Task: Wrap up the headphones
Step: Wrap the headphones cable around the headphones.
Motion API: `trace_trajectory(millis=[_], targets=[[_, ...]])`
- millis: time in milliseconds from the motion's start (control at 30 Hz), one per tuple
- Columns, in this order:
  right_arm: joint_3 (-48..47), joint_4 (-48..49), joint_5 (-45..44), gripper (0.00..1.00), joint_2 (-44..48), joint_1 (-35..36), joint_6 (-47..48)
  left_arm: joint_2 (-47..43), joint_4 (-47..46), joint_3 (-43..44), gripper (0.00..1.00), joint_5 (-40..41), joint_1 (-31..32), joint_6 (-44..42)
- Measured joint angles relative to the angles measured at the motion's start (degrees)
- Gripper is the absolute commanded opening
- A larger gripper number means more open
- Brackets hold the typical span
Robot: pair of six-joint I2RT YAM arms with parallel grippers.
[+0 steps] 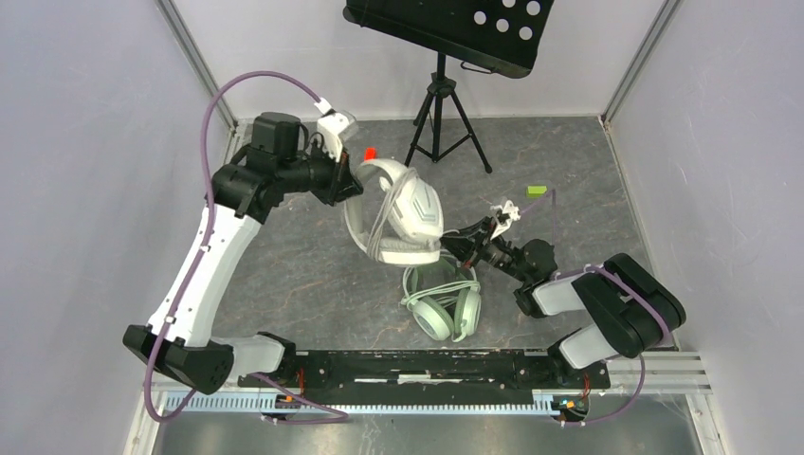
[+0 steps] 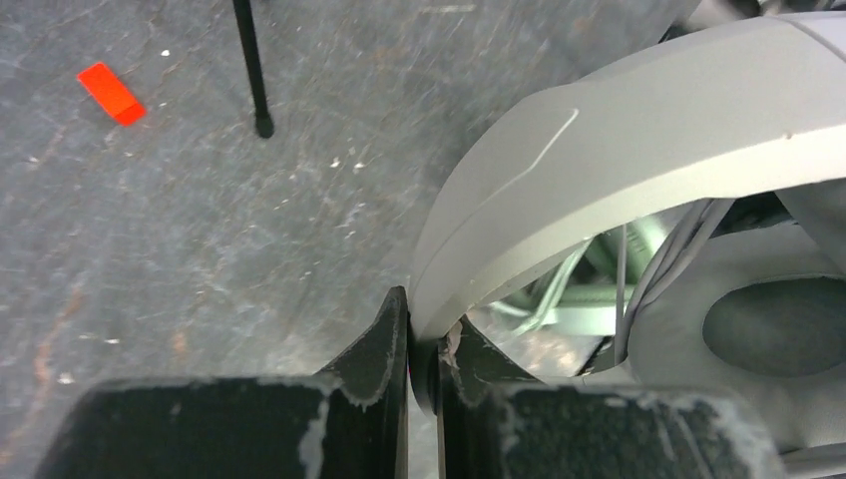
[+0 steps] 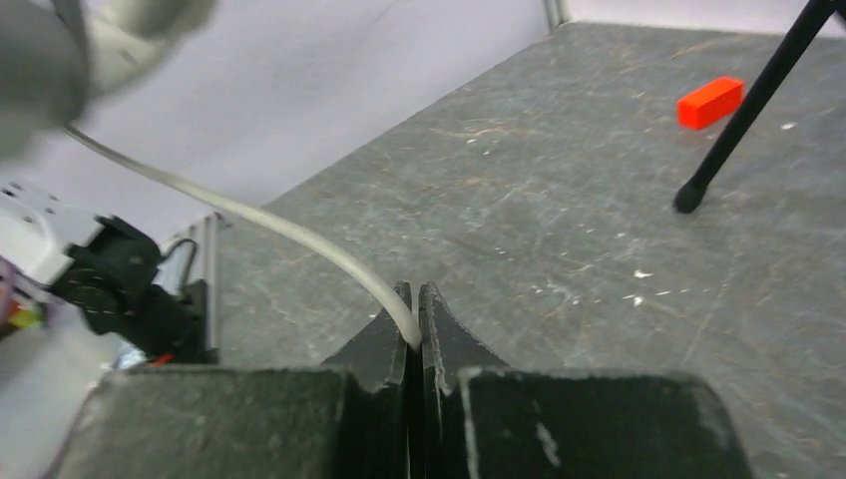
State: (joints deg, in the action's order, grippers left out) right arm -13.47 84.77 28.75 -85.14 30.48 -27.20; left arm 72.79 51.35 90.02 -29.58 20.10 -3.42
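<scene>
Item: white-grey headset point(image 1: 412, 213), headband point(image 2: 638, 130) pinched in left claw point(image 2: 424, 321); cable point(image 3: 249, 215) clamped in right claw point(image 3: 414, 311), running up-left from it toward the headset.

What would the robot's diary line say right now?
left pincer: shut on white headphones | right pincer: shut on cable | green headphones: lying on table

This is a robotics lab test cell. Plain pale wall panels point(image 1: 85, 190) set in metal corner posts point(image 1: 196, 62) box in a grey stone-look table point(image 1: 303, 275). A left robot arm point(image 1: 204, 275) and right robot arm point(image 1: 616, 313) are bolted to a rail point(image 1: 427, 365) at its near edge. A tripod point(image 1: 439, 95) stands at the back under a black perforated panel point(image 1: 427, 28).
</scene>
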Motion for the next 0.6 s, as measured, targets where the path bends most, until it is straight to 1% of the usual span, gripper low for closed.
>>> trace_trajectory(millis=[100, 200, 333, 400, 533, 600], targets=[[-1.2, 0.0, 4.0, 0.0, -0.9, -1.9, -8.9, 0.0, -0.1, -3.1, 0.02, 3.5, 1.9, -8.8], [-2.7, 0.0, 7.5, 0.0, -0.9, -2.9, -15.9, 0.2, -0.3, -5.6, 0.02, 7.4, 4.9, -16.9], [-5.6, -1.6, 10.3, 0.01, 0.5, -3.1, -21.1, 2.3, -0.8, -5.9, 0.02, 10.3, 7.4, -24.4], [-7.5, -6.0, 10.4, 0.04, 2.2, -3.2, -21.6, 3.8, -1.2, -5.6, 0.02, 11.1, 7.4, -27.5], [-10.6, -16.9, 10.4, 0.05, 3.8, -3.3, -21.4, 5.9, -2.2, -5.6, 0.02, 13.2, 7.4, -32.1], [-11.5, -21.1, 10.4, 0.08, 3.7, -3.3, -22.0, 6.9, -2.1, -5.6, 0.02, 15.0, 7.6, -34.3]])
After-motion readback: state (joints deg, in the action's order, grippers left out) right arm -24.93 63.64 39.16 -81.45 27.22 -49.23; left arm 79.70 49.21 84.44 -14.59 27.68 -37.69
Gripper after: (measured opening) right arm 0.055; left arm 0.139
